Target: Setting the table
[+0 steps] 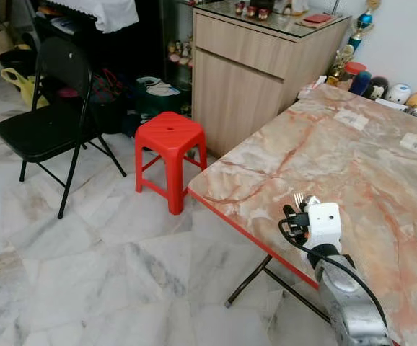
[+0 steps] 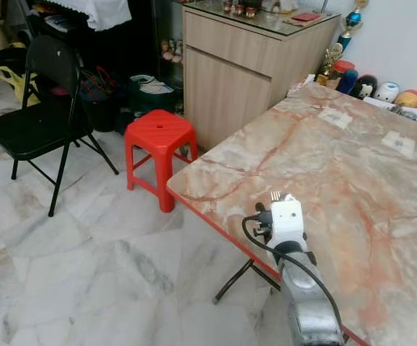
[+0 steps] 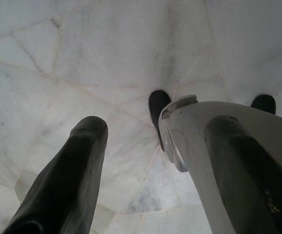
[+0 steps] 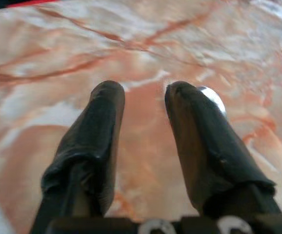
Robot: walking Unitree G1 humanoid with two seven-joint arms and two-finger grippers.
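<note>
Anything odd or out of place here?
No: the fork at the right gripper already lies on the marble table. Nothing looks spilled or damaged on the table.

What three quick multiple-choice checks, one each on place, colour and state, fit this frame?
1. The right end effector hangs over:
A. the pink marbled table top
B. the white floor tiles
C. the wooden cabinet

2. The square plastic stool is:
A. blue
B. red
C. white

3. The black metal folding chair is:
A. folded flat
B. tipped over
C. unfolded and standing

Key:
1 A, the marbled surface lies under it in the right wrist view.
2 B, it is red all over.
3 C, its seat is level and it stands on its legs.
</note>
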